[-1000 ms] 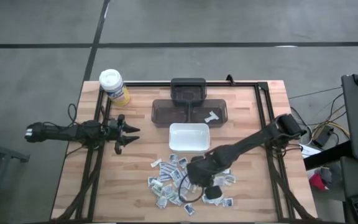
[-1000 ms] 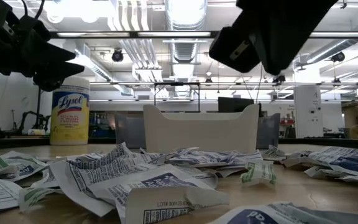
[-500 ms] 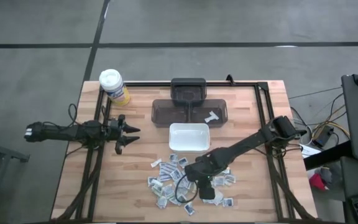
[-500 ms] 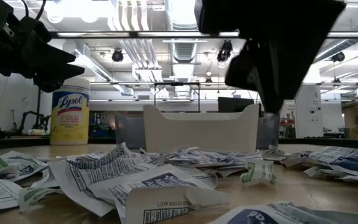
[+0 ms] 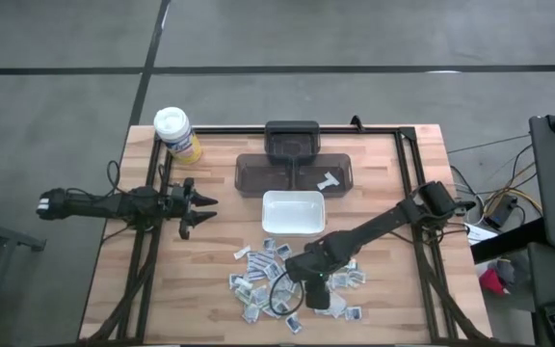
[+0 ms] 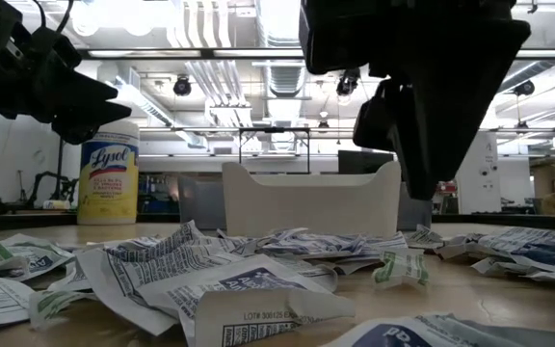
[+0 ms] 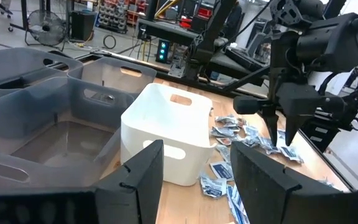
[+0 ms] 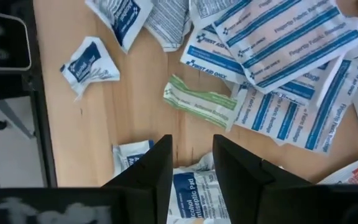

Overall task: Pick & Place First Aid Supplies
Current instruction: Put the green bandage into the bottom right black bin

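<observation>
Since one second ago, the right gripper (image 5: 313, 292) has come lower over the packets (image 5: 258, 275); its fingers (image 8: 238, 165) stand apart, with nothing between them, just above a blue-printed packet (image 8: 194, 186). The left gripper (image 5: 200, 209) waits over the left part of the table (image 5: 210, 299), far from the pile, fingers (image 7: 142, 171) apart and empty.

The table is of light wood strips and stands on a grey floor. Behind it the low view shows a big hall with ceiling lights and pipes.

The packets lie scattered on the near half of the table, in front of the white tray (image 5: 293, 213), which looks empty. Behind it stands a dark bin (image 5: 295, 173) with one white piece (image 5: 330, 180) in its right compartment. A yellow canister (image 5: 176, 134) stands at the far left corner.
</observation>
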`<state>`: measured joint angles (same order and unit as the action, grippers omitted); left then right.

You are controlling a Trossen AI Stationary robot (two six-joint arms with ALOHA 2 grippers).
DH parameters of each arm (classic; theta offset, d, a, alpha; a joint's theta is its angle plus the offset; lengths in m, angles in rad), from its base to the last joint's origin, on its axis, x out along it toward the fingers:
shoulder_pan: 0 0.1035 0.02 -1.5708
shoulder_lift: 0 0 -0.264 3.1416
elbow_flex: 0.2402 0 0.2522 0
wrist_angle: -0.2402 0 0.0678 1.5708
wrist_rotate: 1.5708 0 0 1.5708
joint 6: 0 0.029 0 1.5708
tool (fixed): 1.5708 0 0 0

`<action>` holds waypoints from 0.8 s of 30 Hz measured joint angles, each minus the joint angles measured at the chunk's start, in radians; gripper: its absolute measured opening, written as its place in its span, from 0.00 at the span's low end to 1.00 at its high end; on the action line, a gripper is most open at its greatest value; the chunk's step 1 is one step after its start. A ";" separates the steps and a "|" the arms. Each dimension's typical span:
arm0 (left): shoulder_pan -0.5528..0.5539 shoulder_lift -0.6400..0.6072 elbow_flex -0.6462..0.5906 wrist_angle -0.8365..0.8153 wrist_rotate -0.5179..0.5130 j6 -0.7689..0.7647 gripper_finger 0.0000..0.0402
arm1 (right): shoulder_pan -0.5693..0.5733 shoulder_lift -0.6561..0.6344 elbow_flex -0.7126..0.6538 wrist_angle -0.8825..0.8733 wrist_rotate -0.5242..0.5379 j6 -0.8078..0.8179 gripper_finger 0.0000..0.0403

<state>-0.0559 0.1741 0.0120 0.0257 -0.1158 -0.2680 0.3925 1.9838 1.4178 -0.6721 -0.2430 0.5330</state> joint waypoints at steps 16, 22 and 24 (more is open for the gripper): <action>0.000 0.000 0.000 0.002 0.000 -0.001 0.46 | -0.001 0.024 0.002 0.040 0.036 0.169 0.27; 0.000 0.004 0.000 0.002 -0.001 -0.002 0.46 | 0.000 0.035 0.009 0.034 0.065 0.213 0.25; 0.000 0.005 0.000 0.002 -0.001 -0.002 0.46 | 0.000 0.036 0.012 0.035 0.076 0.227 0.25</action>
<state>-0.0558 0.1787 0.0116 0.0281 -0.1165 -0.2695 0.3923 2.0197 1.4299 -0.6370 -0.1674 0.7600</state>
